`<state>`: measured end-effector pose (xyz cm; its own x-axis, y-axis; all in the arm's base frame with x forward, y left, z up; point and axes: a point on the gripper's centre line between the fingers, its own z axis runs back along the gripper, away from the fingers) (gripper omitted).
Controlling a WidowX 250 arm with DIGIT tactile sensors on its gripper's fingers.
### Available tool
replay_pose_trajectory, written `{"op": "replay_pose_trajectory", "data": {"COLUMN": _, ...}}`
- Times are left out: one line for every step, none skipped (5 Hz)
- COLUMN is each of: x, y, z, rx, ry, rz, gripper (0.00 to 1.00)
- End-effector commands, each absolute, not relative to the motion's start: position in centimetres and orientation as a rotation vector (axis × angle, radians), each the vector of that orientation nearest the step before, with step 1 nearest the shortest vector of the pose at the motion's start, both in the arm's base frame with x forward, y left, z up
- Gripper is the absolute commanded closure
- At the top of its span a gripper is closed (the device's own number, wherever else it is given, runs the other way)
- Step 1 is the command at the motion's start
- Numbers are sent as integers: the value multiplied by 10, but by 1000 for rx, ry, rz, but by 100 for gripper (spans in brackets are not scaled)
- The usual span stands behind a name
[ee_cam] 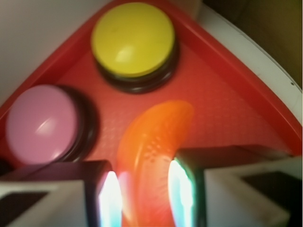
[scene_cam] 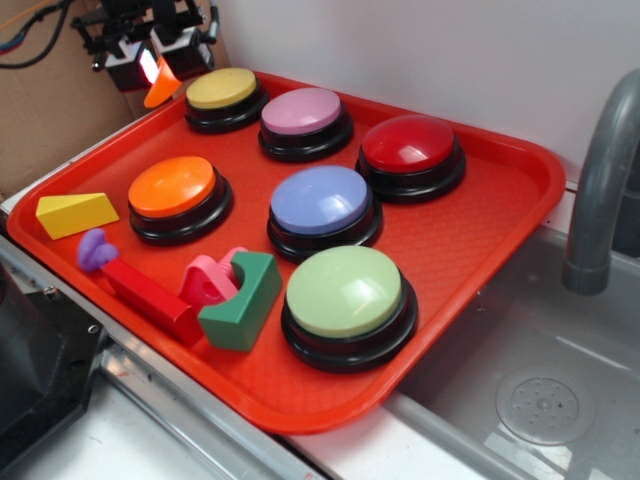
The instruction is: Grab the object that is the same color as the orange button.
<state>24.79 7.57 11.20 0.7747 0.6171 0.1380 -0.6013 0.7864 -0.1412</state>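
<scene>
The small glossy orange toy piece (scene_cam: 161, 86) hangs at the tray's far left corner, next to the yellow-topped button (scene_cam: 222, 92). In the wrist view the orange piece (ee_cam: 154, 156) sits between my two fingers, its curled end pointing away from me. My gripper (scene_cam: 152, 60) is shut on it and seems to hold it just above the tray; in the wrist view the gripper (ee_cam: 140, 198) has both pads against the piece. The orange button (scene_cam: 174, 190), with an orange dome and black base, stands at the tray's left side.
The red tray (scene_cam: 480, 250) also holds pink (scene_cam: 303, 113), red (scene_cam: 409, 145), blue (scene_cam: 322, 202) and green (scene_cam: 344, 294) buttons, a yellow wedge (scene_cam: 75, 213), a purple piece (scene_cam: 97, 250), a red block (scene_cam: 150, 297), a pink curved piece (scene_cam: 208, 281) and a green block (scene_cam: 243, 302). A sink (scene_cam: 540, 400) and grey faucet (scene_cam: 600, 180) lie right.
</scene>
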Motion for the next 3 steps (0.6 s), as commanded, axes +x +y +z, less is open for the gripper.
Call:
{"op": "replay_pose_trajectory", "data": {"x": 235, "y": 21, "z": 151, "rx": -110, "ry": -161, "rz": 327, "gripper": 100}}
{"op": "replay_pose_trajectory", "data": {"x": 224, "y": -3, "z": 150, "rx": -128, "ry": -154, "rz": 233, "gripper": 100}}
{"op": "replay_pose_trajectory", "data": {"x": 214, "y": -18, "z": 147, "rx": -144, "ry": -143, "rz": 236, "gripper": 100}}
